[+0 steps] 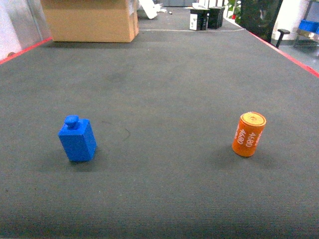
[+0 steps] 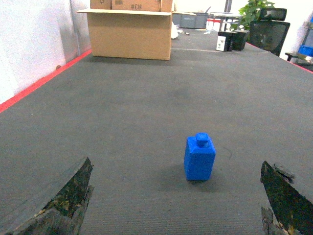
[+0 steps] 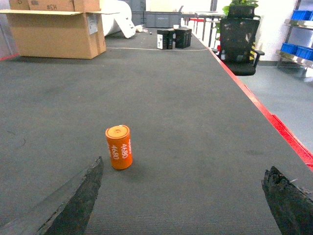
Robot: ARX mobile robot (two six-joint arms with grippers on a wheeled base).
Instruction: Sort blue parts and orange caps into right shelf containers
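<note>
A blue part (image 1: 77, 139), a small block with a knob on top, stands upright on the dark grey carpet at the left. In the left wrist view the blue part (image 2: 199, 158) is just ahead of my left gripper (image 2: 175, 161), which is open and empty. An orange cap (image 1: 248, 134), a cylinder printed 4680, stands at the right. My right gripper (image 3: 185, 163) is open and empty, and the orange cap (image 3: 119, 147) is ahead near its left finger. Blue shelf containers (image 3: 299, 14) sit on a metal rack at the far right. Neither gripper shows in the head view.
A large cardboard box (image 1: 92, 20) stands at the back left. Black boxes (image 1: 207, 19) stand at the back. A black office chair (image 3: 238, 46) is beyond the red border line (image 3: 264, 115) on the right. Another red line (image 2: 44, 81) runs along the left wall.
</note>
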